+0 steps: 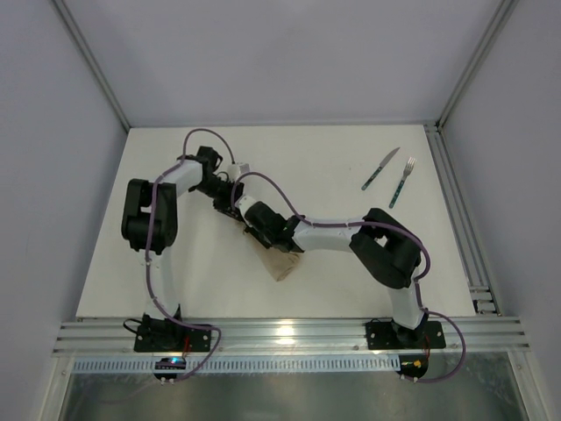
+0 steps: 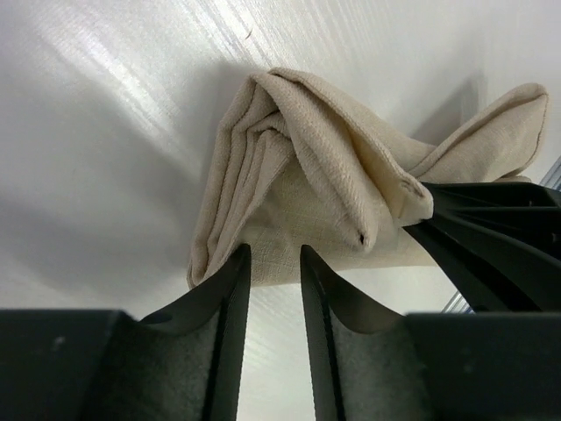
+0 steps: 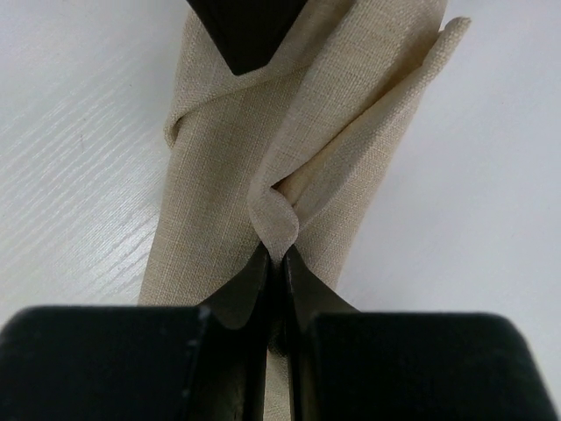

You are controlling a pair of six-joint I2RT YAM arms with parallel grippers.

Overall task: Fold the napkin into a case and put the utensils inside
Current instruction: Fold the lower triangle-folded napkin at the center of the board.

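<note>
A flat white table top (image 1: 351, 263) fills the floor of a booth with plain pale grey walls (image 1: 263, 53); a ribbed aluminium rail (image 1: 289, 333) runs along the near edge where both arm bases are bolted, and a second rail (image 1: 456, 219) lines the right edge.

The soft beige-tan cloth napkin (image 2: 316, 175) lies left of the table's middle, bunched into a narrow, loosely folded strip with several layers gathered at one end; one corner pokes out toward the near edge in the top view, and most of the cloth is hidden there under the two wrists.

The left gripper (image 2: 273, 259) hangs over one end of the napkin with its jaws parted by a narrow gap; the cloth lies just past the fingertips and nothing is clamped between them.

The right gripper (image 3: 279, 259) reaches in from the right; its jaws are pressed together on a small raised pleat of the napkin, lifting that fold off the table.

The two grippers sit very near each other over the cloth.

The slim knife (image 1: 380, 169) and fork (image 1: 402, 181), silvery heads with dark teal-green handles, lie side by side at the far right, apart from each other, well away from the napkin and near the right rail.

Bare table stretches across the far side, the left margin and between the napkin and the cutlery.
</note>
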